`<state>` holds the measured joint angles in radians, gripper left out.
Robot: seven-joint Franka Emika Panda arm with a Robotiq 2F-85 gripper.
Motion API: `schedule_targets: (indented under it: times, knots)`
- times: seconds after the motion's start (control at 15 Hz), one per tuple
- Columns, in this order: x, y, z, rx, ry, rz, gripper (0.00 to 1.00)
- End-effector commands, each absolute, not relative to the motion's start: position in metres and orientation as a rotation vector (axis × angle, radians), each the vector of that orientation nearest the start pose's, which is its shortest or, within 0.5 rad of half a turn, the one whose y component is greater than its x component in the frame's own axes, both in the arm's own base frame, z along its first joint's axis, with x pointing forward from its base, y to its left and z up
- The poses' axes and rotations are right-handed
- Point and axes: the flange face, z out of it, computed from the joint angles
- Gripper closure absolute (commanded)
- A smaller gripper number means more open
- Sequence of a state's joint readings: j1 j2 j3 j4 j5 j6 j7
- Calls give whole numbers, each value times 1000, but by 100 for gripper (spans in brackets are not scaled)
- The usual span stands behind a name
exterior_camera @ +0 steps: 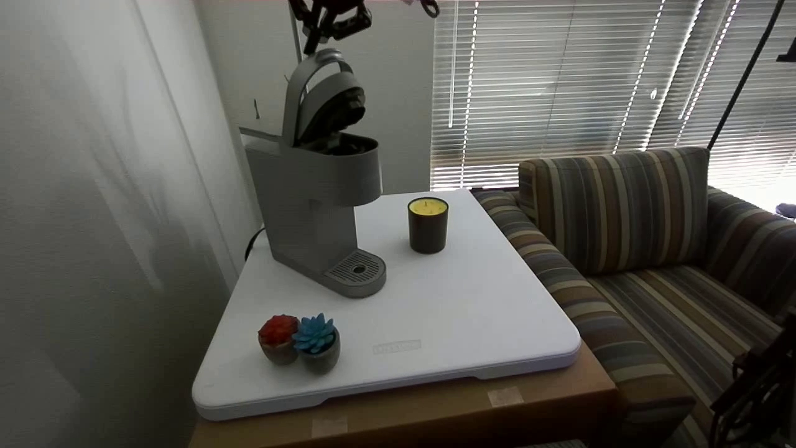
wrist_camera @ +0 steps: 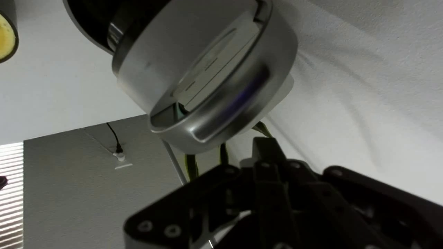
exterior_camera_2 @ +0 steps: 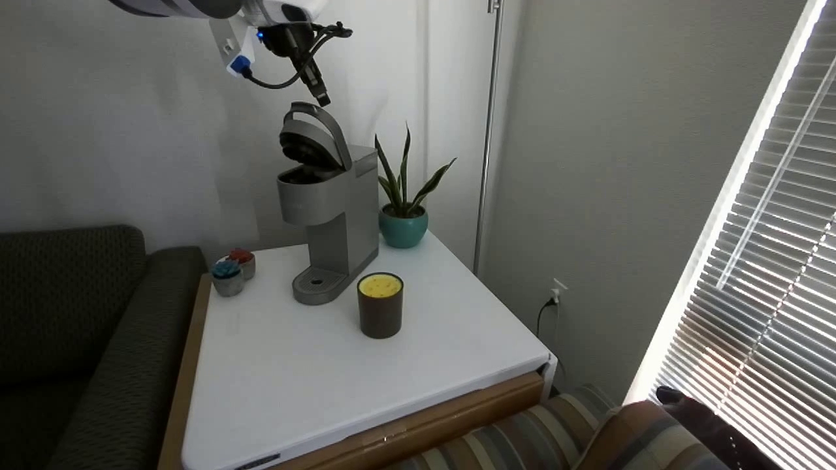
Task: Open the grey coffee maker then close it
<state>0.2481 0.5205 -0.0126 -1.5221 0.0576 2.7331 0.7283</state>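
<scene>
The grey coffee maker [exterior_camera: 286, 193] stands upright on the white tabletop; it also shows in an exterior view [exterior_camera_2: 361, 209]. Its top lid [exterior_camera: 328, 93] is raised, with the handle arched up and the dark interior showing. In the wrist view the raised lid [wrist_camera: 162, 58] and silver handle [wrist_camera: 235, 107] fill the upper middle. My gripper [wrist_camera: 264, 143] is shut and empty, with its fingertips together. In both exterior views the gripper [exterior_camera: 311, 45] [exterior_camera_2: 322, 99] hangs just above the top of the handle. I cannot tell whether it touches the handle; a gap shows in the wrist view.
A dark cup with yellow [exterior_camera: 428, 227] stands beside the coffee maker on the white tabletop [exterior_camera: 460, 311]. Two small succulents, red [exterior_camera: 278, 336] and blue [exterior_camera: 316, 342], sit near an edge. A teal-potted plant [exterior_camera_2: 403, 228] is behind the machine. A wall [exterior_camera: 124, 218] and striped armchair [exterior_camera: 622, 211] flank the table.
</scene>
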Motion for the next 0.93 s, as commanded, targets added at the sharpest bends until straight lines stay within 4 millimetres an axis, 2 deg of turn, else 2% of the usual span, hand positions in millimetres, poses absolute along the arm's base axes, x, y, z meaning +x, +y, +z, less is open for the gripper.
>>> schedule_targets:
  times: [0.0, 0.27, 0.87]
  knots:
    - [724, 171, 440, -2608, 671, -719, 100]
    - [723, 170, 436, -2658, 654, -621, 100]
    - [715, 170, 437, -2719, 659, -557, 100]
